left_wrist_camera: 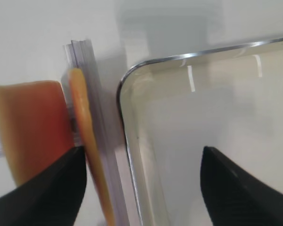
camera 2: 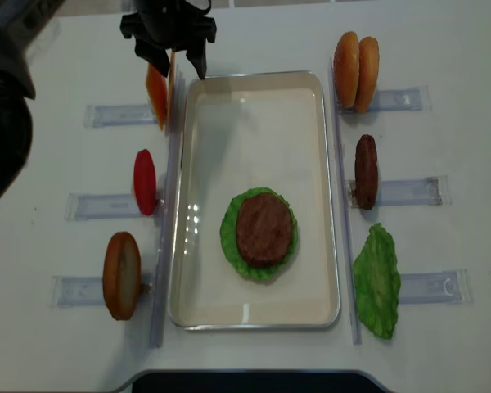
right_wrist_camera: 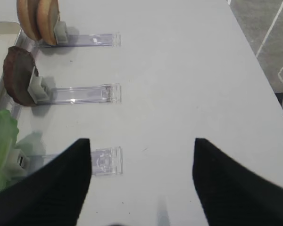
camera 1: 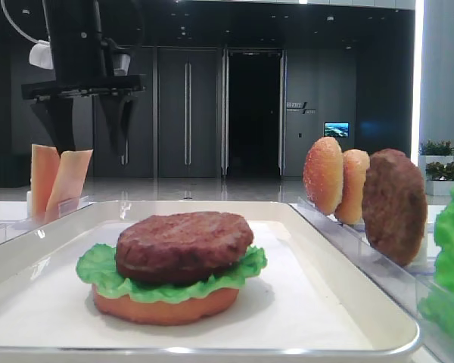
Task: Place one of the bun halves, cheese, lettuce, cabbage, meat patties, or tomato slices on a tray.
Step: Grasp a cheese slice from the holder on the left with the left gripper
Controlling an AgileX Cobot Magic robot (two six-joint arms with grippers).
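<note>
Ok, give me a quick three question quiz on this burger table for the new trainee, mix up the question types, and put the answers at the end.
1. True or false: the meat patty on the tray lies directly on the white liner.
2. Multiple choice: the left gripper hangs over which rack item? A) the cheese B) the tomato slice C) the lettuce leaf outside the tray
3. Short answer: how many bun halves stand together in the rack at the tray's far right?

Key
1. False: it sits on lettuce, over a bun half.
2. A. The jaws are open, with one finger beside a slice.
3. Two.
</note>
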